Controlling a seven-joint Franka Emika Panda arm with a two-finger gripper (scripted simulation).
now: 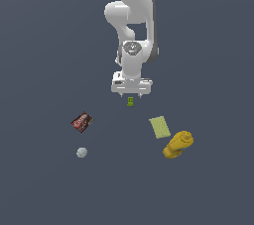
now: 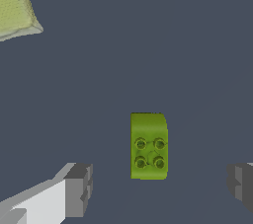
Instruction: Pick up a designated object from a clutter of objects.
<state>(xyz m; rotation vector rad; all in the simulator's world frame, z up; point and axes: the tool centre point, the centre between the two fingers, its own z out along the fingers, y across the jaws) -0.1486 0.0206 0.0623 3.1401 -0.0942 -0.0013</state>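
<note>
The gripper [image 1: 131, 93] is seen spread wide, with nothing held between its fingers [image 2: 78, 188]. The small green block [image 1: 130, 101] is found lying on the dark bench [image 1: 44, 70] just beneath the gripper, roughly in line with the gap between the fingertips. In the wrist view the green block [image 2: 148, 146] is shown between the two fingers, clear of both and untouched; it is placed nearer the middle of the gap than either side. Four round studs are seen on one half of its top face, the other half being smooth.

A corner of the pale green flat rectangle [image 2: 15, 6] is caught at the edge of the wrist view, well apart from the gripper. In the exterior view the pale rectangle [image 1: 159, 127] is seen to the exterior view's right of the gripper, with the yellow bottle-like object [image 1: 177, 144] just beside it. The dark red-brown packet [image 1: 82, 122] and the small grey-white ball [image 1: 82, 152] are set well apart on the other side.
</note>
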